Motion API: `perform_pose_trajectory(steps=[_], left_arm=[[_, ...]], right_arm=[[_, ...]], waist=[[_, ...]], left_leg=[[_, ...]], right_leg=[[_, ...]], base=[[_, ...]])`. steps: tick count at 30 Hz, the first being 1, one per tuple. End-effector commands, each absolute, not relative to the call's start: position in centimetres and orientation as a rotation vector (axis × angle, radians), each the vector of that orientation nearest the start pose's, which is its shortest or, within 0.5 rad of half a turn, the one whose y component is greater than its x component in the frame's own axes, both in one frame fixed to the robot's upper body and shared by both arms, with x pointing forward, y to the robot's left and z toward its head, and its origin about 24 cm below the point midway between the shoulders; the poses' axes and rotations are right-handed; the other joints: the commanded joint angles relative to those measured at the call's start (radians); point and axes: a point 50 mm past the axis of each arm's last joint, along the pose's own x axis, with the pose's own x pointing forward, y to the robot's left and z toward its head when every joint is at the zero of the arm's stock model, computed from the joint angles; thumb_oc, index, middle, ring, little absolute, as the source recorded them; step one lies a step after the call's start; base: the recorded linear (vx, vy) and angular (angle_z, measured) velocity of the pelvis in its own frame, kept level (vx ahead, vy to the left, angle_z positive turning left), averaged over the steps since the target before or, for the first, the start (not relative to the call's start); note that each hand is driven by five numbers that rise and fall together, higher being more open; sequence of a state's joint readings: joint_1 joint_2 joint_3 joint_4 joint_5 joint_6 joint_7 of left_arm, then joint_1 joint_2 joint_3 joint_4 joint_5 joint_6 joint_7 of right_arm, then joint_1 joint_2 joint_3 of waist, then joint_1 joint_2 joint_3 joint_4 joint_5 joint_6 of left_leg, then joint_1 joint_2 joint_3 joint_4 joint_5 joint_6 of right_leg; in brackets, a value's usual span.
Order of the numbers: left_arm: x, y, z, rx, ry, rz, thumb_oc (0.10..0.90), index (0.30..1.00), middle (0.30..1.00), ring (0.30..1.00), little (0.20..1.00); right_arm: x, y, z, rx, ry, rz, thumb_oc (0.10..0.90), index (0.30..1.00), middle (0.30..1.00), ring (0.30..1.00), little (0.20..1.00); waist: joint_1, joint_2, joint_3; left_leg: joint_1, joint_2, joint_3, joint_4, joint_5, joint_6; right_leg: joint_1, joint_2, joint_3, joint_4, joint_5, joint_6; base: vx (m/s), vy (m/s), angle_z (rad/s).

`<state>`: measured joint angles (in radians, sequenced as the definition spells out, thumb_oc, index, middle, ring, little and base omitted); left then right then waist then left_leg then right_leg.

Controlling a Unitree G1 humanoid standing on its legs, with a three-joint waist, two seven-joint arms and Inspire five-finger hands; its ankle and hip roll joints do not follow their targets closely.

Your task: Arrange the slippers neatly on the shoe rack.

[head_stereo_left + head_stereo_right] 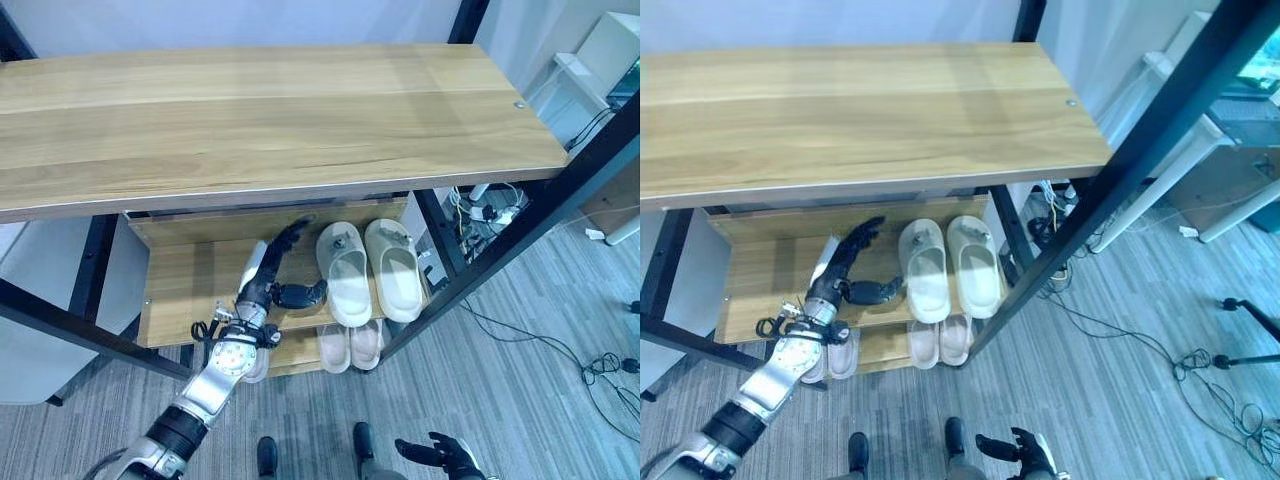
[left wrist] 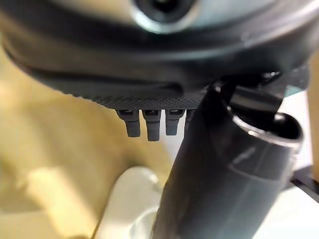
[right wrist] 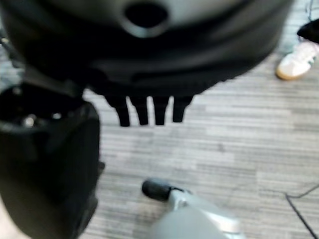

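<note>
A pair of cream slippers (image 1: 345,272) (image 1: 393,266) lies side by side, toes toward the back, on the right half of the rack's middle shelf (image 1: 185,285). My left hand (image 1: 272,277) reaches onto that shelf just left of the pair, open, with fingers straight and the thumb pointing toward the nearer slipper. In the left wrist view its fingers (image 2: 149,127) hang straight above the wood, and a pale slipper (image 2: 129,199) lies past them. A second pale pair (image 1: 350,346) sits on the bottom shelf, with another pair (image 1: 830,355) further left. My right hand (image 1: 440,455) hangs open low over the floor.
The wide wooden top board (image 1: 260,110) overhangs the shelves but leaves the middle one's back edge in view. Black frame posts (image 1: 560,190) stand at the right. Cables and a power strip (image 1: 485,210) lie on the grey floor behind them. A person's white shoe (image 3: 296,59) stands on the floor.
</note>
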<state>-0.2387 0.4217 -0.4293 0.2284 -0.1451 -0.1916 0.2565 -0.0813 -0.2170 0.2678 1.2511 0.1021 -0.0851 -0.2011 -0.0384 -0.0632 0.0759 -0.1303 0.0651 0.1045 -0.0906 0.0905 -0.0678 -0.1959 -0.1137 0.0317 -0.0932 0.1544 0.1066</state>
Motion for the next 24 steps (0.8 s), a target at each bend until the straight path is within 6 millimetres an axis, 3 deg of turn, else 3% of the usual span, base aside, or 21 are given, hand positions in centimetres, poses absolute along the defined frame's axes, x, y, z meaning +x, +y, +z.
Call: perform_pose_trajectory(steps=[1,10,16,24], left_arm=[[30.1,12.5,9.4,0.251,-0.326,-0.210,0.800,0.900,0.900,0.900,0.900],[29.2,11.0,7.2,0.243,-0.234,-0.294,0.800,0.900,0.900,0.900,0.900],[27.8,9.7,5.8,0.125,-0.143,-0.398,0.800,0.900,0.900,0.900,0.900],[27.9,7.9,5.6,0.130,-0.133,-0.446,0.800,0.900,0.900,0.900,0.900]], right_arm=[[12.1,-23.0,-15.3,-0.402,1.077,-0.169,0.800,0.900,0.900,0.900,0.900],[11.9,-22.5,-15.5,-0.407,1.079,-0.149,0.800,0.900,0.900,0.900,0.900],[12.1,-22.0,-15.4,-0.416,1.068,-0.129,0.800,0.900,0.900,0.900,0.900],[12.3,-21.3,-15.5,-0.413,1.068,-0.109,0.800,0.900,0.900,0.900,0.900]], waist=[[0.012,0.005,-0.048],[0.008,0.002,-0.054],[0.005,0.005,-0.055],[-0.002,0.005,-0.061]], left_leg=[[-0.021,-0.057,-0.042,0.003,-0.071,0.039],[-0.016,-0.055,-0.043,0.003,-0.074,0.040],[0.000,-0.053,-0.038,0.003,-0.080,0.040],[0.005,-0.049,-0.035,0.003,-0.084,0.039]], right_leg=[[0.014,-0.024,-0.074,0.008,-0.067,0.052],[0.019,-0.022,-0.072,0.006,-0.068,0.053],[0.029,-0.020,-0.068,0.008,-0.071,0.053],[0.032,-0.017,-0.064,0.007,-0.074,0.052]], base=[[0.00,0.000,0.00],[0.00,0.000,0.00],[0.00,0.000,0.00],[0.00,0.000,0.00]])
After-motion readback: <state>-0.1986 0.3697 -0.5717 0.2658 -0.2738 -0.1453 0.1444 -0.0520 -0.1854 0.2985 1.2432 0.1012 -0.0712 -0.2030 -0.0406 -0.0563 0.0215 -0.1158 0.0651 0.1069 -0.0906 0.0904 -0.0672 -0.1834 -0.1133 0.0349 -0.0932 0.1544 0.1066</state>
